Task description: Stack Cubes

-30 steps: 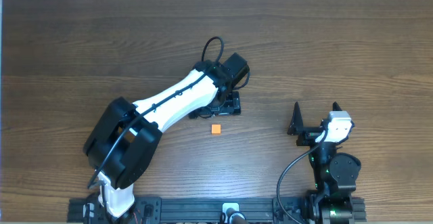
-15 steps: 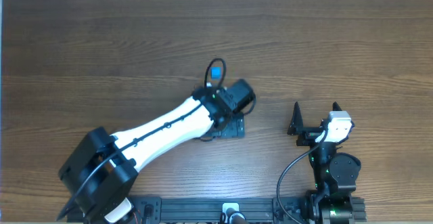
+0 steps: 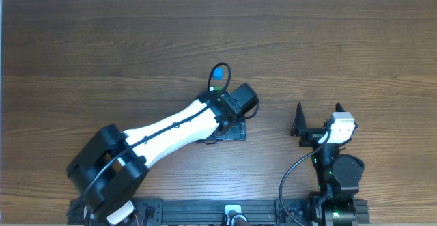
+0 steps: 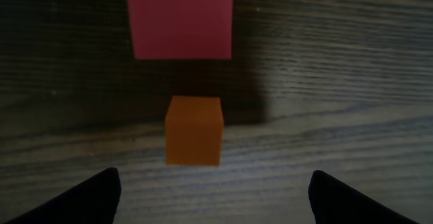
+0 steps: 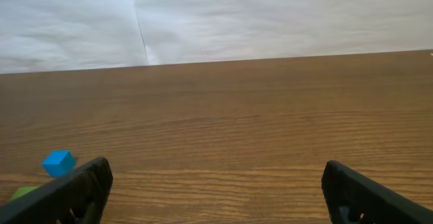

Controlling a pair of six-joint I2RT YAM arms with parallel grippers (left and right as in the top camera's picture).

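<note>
On the table (image 3: 341, 48), both jaws stand open, the left over an orange cube (image 4: 194, 130).

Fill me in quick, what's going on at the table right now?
The left arm is stretched out over the middle of the table. The left end effector is open and low over an orange cube that sits on the wood; nothing is gripped yet. A red cube lies close beyond the orange one. A blue cube sits apart, farther up the table. The right end effector is open and empty, off at the right side.
</note>
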